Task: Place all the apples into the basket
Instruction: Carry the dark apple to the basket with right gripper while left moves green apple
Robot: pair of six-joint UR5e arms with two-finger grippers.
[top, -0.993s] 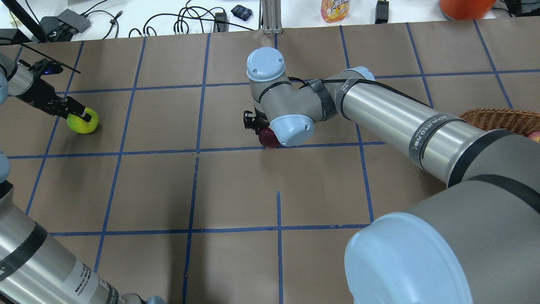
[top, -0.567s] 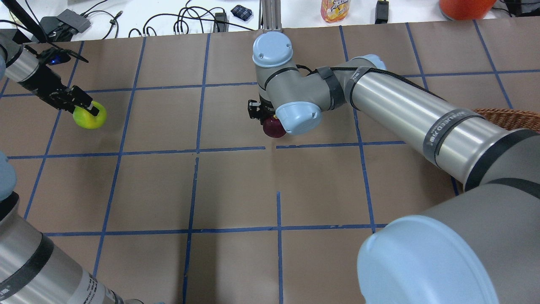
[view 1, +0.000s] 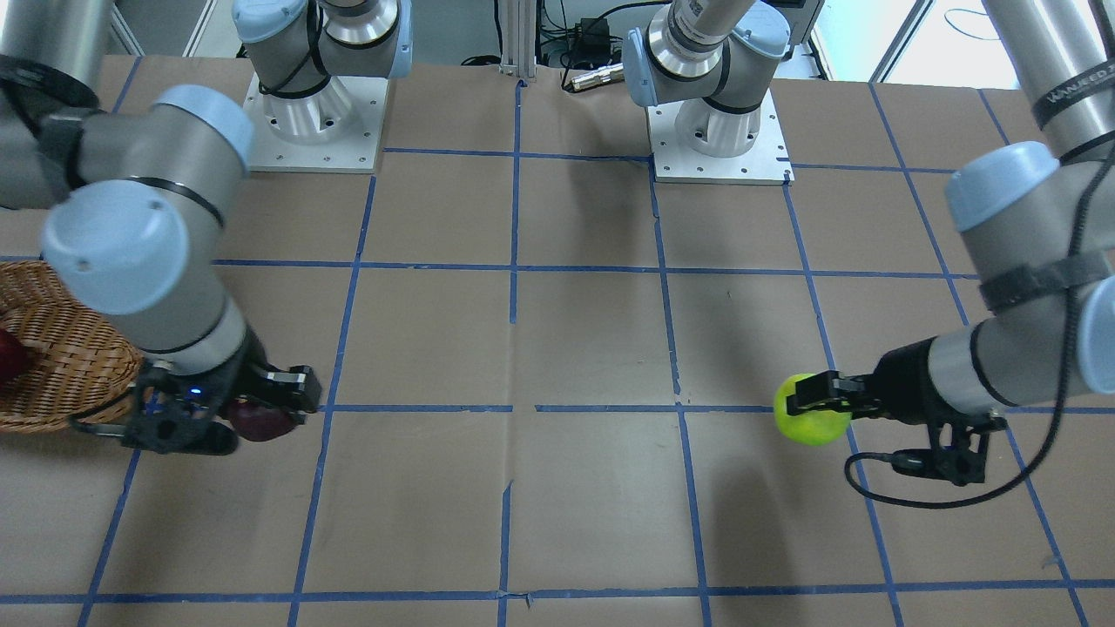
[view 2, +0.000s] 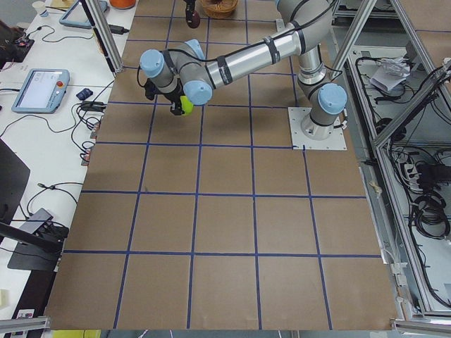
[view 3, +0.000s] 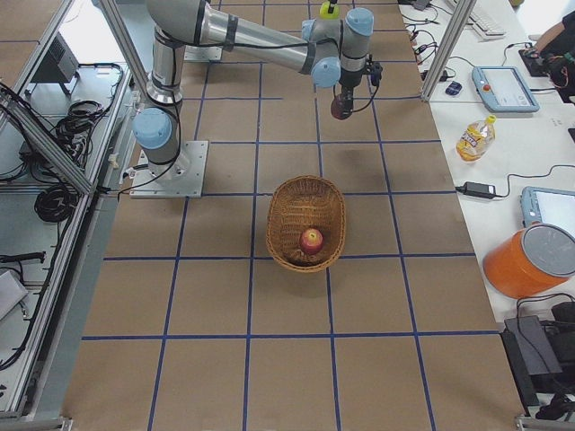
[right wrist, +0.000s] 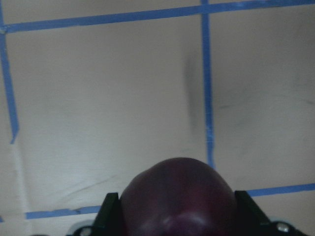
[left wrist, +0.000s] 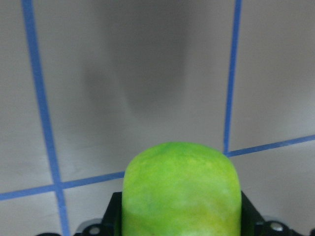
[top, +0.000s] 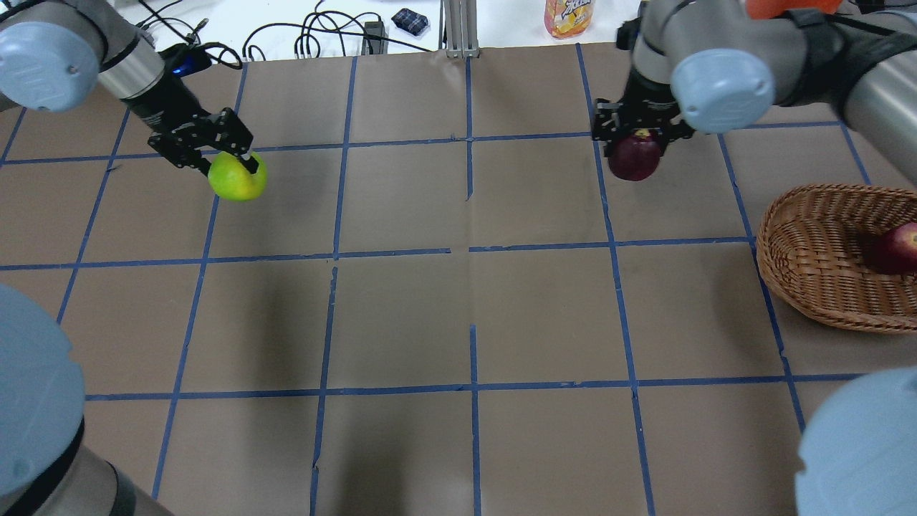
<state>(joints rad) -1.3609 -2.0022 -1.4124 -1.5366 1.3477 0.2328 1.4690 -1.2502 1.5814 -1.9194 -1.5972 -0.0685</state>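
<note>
My left gripper (top: 228, 163) is shut on the lime green apple (top: 238, 177) and holds it above the table at the far left; the green apple also shows in the front view (view 1: 812, 410) and the left wrist view (left wrist: 181, 189). My right gripper (top: 636, 138) is shut on the dark maroon apple (top: 635, 158), lifted above the table left of the wicker basket (top: 809, 258). The maroon apple also shows in the front view (view 1: 260, 420) and the right wrist view (right wrist: 178, 196). The red apple (top: 899, 249) lies inside the basket (view 3: 289, 208).
The table is brown paper with a blue tape grid. Cables, a juice bottle (top: 569, 16) and an orange container (view 3: 530, 260) sit beyond the far edge. Both arm bases (view 1: 719, 122) stand at the robot's side.
My right gripper has carried the maroon apple from the table's middle to the right, toward the basket. My left gripper has carried the green apple to the right and farther back.
</note>
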